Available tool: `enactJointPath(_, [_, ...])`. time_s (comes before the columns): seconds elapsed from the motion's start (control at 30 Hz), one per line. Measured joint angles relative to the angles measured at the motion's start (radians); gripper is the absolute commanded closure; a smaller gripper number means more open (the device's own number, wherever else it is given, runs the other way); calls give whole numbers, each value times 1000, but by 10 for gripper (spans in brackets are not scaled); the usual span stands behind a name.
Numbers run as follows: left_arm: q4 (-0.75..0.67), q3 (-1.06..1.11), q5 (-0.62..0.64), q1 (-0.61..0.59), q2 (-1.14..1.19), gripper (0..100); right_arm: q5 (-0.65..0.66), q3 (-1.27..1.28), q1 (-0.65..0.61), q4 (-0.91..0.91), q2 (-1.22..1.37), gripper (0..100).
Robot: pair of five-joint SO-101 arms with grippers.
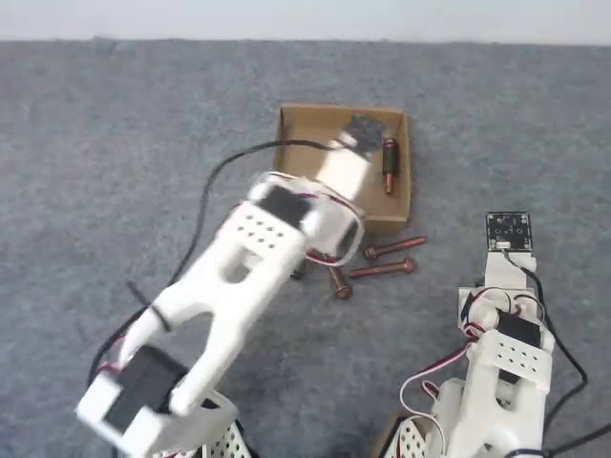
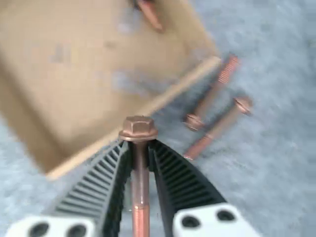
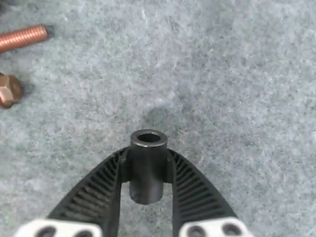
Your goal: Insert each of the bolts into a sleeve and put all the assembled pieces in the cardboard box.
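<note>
Left pincer [image 2: 139, 144] clamped on bolt [image 2: 139, 173] lengthwise, head outermost, right pincer [image 3: 147, 154] gripping sleeve [image 3: 147, 173], open end visible

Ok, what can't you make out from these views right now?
High view: the left arm covers part of the cardboard box floor, so its contents are uncertain.
High view: a dark bit beside that arm, half covered, too small to identify.
Left wrist view: the piece in the box is blurred and cut by the edge.
Left wrist view: the bolt in the left claw runs off the frame edge.
</note>
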Motion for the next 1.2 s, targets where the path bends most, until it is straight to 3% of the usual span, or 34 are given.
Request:
enactJointPath(0.4, [-224, 399, 43, -295, -358, 988, -3, 6, -3, 0, -5, 992])
enactJointPath(0.67, [-374, 690, 138, -575, -528, 988, -115, 25, -132, -112, -6, 992])
enactJointPath(0.93, [-560, 918, 133, -786, -554, 987, -117, 23, -216, -404, -8, 990])
enactJointPath(1.2, [-583, 931, 106, -813, -554, 987, -117, 140, -339, -888, -9, 991])
